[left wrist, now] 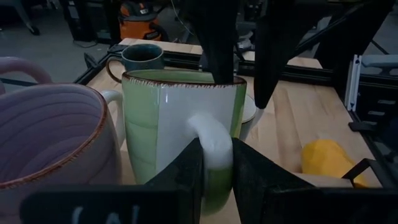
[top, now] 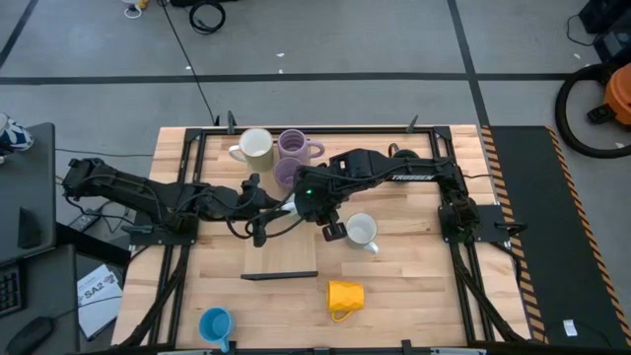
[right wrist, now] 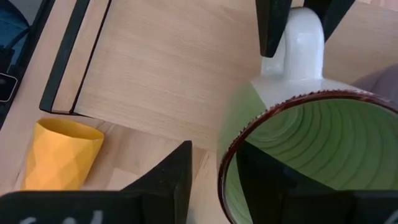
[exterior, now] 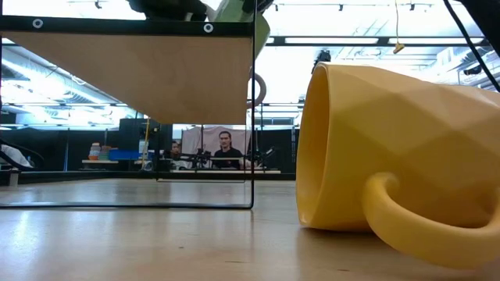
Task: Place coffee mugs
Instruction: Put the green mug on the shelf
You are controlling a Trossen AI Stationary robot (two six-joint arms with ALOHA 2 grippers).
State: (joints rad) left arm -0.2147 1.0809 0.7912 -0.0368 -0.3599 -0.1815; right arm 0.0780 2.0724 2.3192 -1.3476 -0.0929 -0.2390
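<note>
A light green mug (left wrist: pixel 186 124) with a white handle is held upright in the air at the table's middle, above a wooden shelf (top: pixel 281 251). My left gripper (left wrist: pixel 216 155) reaches in from the table's left and is shut on the handle. My right gripper (right wrist: pixel 211 177) hangs over the mug from the right, open. One of its fingers (left wrist: pixel 217 43) is inside the mug and the other (left wrist: pixel 273 56) is outside, astride the rim (right wrist: pixel 231 155). I cannot tell whether either finger touches the wall. In the high view the right gripper (top: pixel 317 202) hides most of the mug. My left gripper pinches the green mug's white handle (left wrist: pixel 214 134) between its two fingers, one on each side of the loop. The fingers come nearly level from the table's left. The mug is upright in the hold; it is lifted clear and rests on nothing.
A white mug (top: pixel 256 146) and two lavender mugs (top: pixel 294 145) (top: pixel 286 174) stand at the far side, one lavender mug (left wrist: pixel 50 137) close beside the green one. Another white mug (top: pixel 362 231), a tipped yellow mug (top: pixel 345 296) and a blue mug (top: pixel 215 323) lie nearer. A dark mug (left wrist: pixel 140 59) stands beyond.
</note>
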